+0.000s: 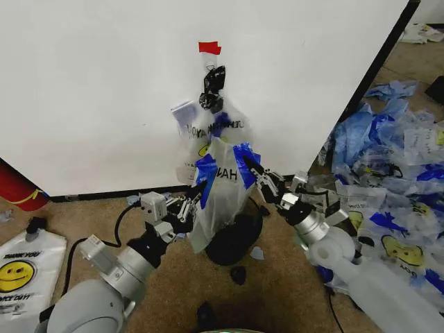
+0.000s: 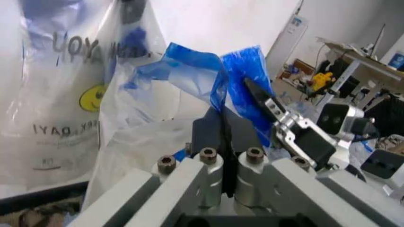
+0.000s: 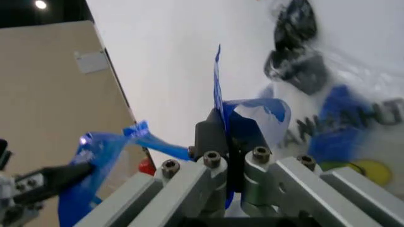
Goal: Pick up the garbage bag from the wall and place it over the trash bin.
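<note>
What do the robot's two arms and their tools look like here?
Both arms are smooth, rounded light-grey shells narrowing to silver metal wrists with dark bands. The left arm carries a small white box near the wrist and a black cable looping off it. The left tool and right tool are black, narrow and pointed. Close up, each tool's base is silver bars with round bolt heads.

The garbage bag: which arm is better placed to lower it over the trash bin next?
Neither alone. The left gripper and right gripper each pinch one blue handle of the garbage bag, spread just above the trash bin.
</note>
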